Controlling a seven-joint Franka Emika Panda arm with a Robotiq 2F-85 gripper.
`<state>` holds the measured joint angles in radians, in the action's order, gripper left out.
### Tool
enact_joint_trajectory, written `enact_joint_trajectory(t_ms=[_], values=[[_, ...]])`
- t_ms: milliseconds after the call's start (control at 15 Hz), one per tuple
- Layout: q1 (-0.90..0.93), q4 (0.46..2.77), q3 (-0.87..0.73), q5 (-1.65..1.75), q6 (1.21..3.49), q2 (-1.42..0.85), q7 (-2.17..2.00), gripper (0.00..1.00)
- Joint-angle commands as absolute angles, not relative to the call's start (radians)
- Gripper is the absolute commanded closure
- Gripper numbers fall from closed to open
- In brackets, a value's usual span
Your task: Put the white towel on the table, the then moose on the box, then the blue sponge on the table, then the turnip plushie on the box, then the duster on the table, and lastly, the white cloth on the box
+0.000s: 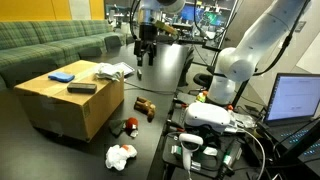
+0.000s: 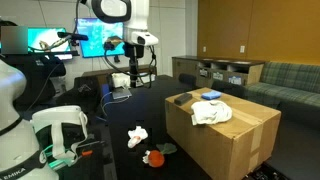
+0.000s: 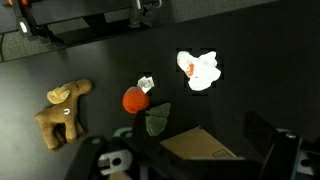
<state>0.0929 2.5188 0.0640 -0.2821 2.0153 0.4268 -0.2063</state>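
In both exterior views the tan box [image 1: 60, 105] [image 2: 225, 140] carries the blue sponge [image 1: 62, 75] [image 2: 211, 95], the black duster [image 1: 82, 88] [image 2: 182, 98] and the crumpled white towel [image 1: 113, 70] [image 2: 210, 113]. On the dark table [image 1: 165, 75] lie the brown moose [image 1: 145, 107] [image 3: 62, 110], the red turnip plushie [image 1: 128, 126] [image 2: 154, 157] [image 3: 135, 100] and the white cloth [image 1: 121, 156] [image 2: 137, 134] [image 3: 198, 70]. My gripper [image 1: 143, 55] [image 2: 131, 62] hangs high above the table, open and empty, well away from all of them. The wrist view looks straight down, with a box corner [image 3: 195, 148] between my fingers.
A green sofa [image 1: 50, 45] stands behind the box. My own white robot arm [image 1: 245, 55] with its base sits beside the table, next to a laptop [image 1: 295, 100] and cables. Monitors [image 2: 60, 42] and shelves [image 2: 225, 72] line the back.
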Motion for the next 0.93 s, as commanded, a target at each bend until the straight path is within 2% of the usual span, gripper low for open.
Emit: enact_joint_trajectory(t_ms=[0, 467, 867], values=[[0.084, 2.515, 0.072, -0.285, 2.013, 0.427, -0.203, 0.0], [0.077, 2.484, 0.069, -0.276, 2.048, 0.383, -0.189, 0.0], [0.062, 2.43, 0.071, -0.256, 2.363, 0.225, -0.18, 0.0]])
